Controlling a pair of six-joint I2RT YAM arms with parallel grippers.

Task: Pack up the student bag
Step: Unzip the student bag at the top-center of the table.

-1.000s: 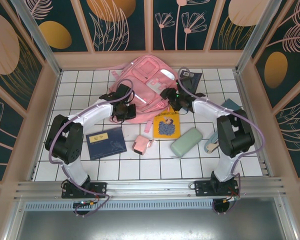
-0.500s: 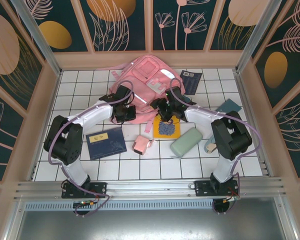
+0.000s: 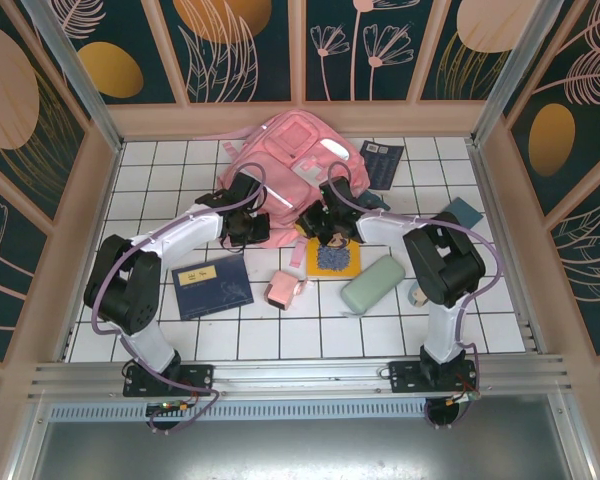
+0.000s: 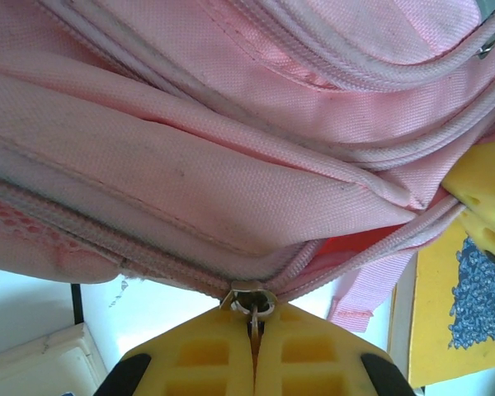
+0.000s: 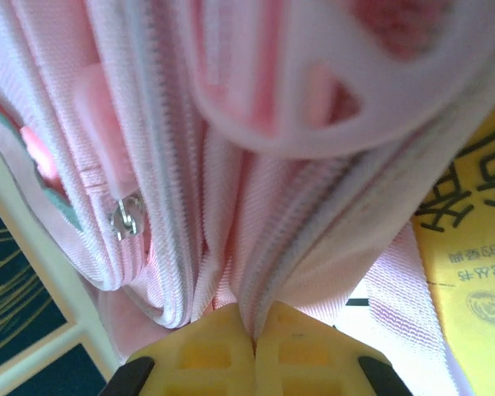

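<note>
Overhead, the student bag (image 3: 295, 150) lies at twelve o'clock. Closer, the left gripper (image 4: 254, 322) pinches its zipper pull (image 4: 249, 299); the right gripper (image 5: 254, 323) clamps bag fabric.

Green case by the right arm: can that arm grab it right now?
Probably not straight away. The right gripper is shut on the student bag's fabric and must let go first. The green case itself lies uncovered beside that arm.
</note>
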